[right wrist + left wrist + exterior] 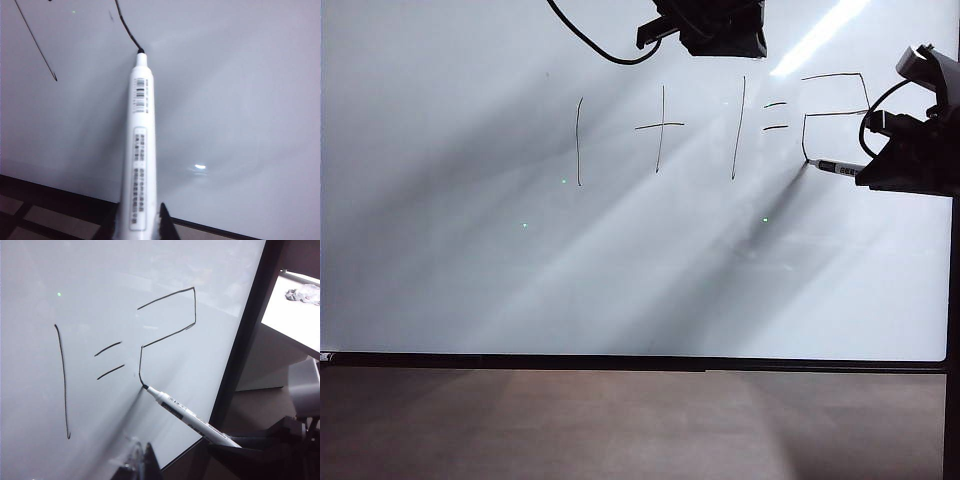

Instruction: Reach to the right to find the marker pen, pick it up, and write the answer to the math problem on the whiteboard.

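The whiteboard (470, 270) bears the math problem (660, 125), one plus one equals, in thin black strokes. Right of the equals sign is an unfinished angular 2 (835, 110). My right gripper (880, 165) is shut on the marker pen (835, 167), a white barrel with printed labels and a black tip. The tip touches the board at the lower end of the 2's stroke (143, 386). The right wrist view has the marker pen (141, 140) between the right gripper's fingers (141, 220). My left gripper (142, 462) hangs by the board, fingertips together and empty.
The left arm's black body with a cable (715, 25) hangs over the board's top middle. A black frame (640, 362) runs along the board's lower edge, with a brown surface (620, 425) below. Past the board's right edge stands a bright table with a crumpled thing (302, 294).
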